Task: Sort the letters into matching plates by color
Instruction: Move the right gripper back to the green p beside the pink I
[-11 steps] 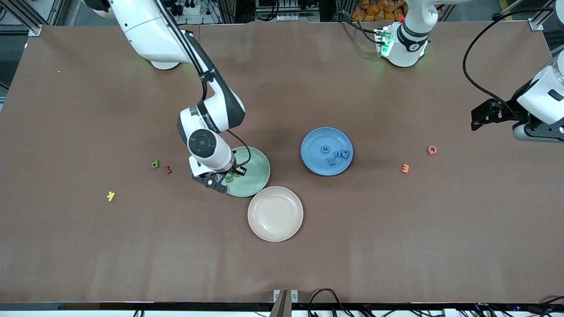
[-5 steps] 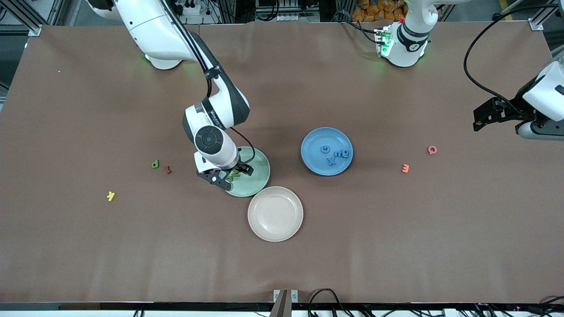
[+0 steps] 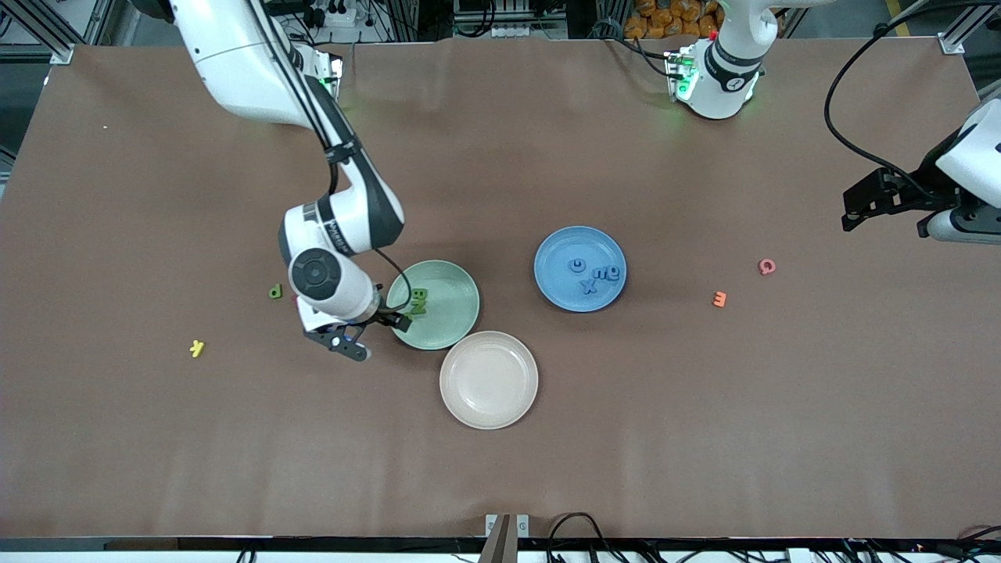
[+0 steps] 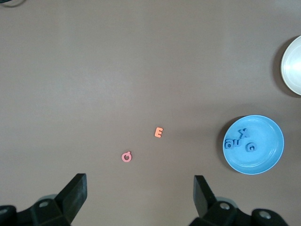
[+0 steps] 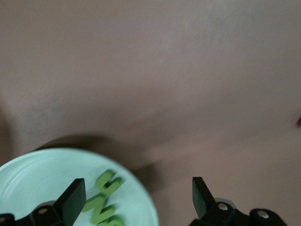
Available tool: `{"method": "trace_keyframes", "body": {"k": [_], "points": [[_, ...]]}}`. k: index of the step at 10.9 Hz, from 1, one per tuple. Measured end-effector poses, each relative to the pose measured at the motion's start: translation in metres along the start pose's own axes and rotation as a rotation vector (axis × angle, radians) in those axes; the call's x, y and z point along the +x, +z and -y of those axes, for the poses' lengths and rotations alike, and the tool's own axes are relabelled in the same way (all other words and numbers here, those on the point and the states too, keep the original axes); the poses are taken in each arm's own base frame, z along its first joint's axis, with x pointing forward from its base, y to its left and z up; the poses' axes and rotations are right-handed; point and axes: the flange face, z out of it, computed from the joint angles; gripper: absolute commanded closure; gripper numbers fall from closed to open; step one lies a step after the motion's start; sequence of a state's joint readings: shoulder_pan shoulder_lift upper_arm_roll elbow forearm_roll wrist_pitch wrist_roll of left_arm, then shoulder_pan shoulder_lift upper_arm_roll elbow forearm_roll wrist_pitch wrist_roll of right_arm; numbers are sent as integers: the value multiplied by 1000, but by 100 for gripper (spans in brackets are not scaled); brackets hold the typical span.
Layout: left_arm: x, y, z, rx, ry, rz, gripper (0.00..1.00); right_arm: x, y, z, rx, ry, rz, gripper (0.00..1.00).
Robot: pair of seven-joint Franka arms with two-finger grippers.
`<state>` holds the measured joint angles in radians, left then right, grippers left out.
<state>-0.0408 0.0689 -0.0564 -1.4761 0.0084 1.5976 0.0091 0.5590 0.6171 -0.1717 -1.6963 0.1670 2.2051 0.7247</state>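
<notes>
Right hand [image 3: 349, 342] hangs empty, fingers spread, low over the table just off the green plate's [image 3: 453, 324] rim on the side toward the right arm's end. Green letters [image 3: 418, 302] lie in that plate; the blue plate [image 3: 559, 291] holds four blue ones [image 3: 596, 275]. One green letter [image 3: 275, 292] sits loose on the table beside the wrist, toward the right arm's end, so this arm is clearly nearer. Left hand [image 3: 887, 205] waits open, well apart, at its own end.
</notes>
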Motion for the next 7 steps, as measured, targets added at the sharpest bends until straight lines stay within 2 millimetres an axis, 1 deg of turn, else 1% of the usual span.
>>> {"method": "trace_keyframes", "body": {"k": [3,5,7], "points": [[-2,7,3,-8,-6,15,0,37,1,-43,-17,-170,6,0],[-4,16,3,-8,-7,18,0,51,-1,-69,-27,-299,10,0],[-7,16,3,-8,-8,5,0,58,-8,-97,-43,-396,9,0]]}}
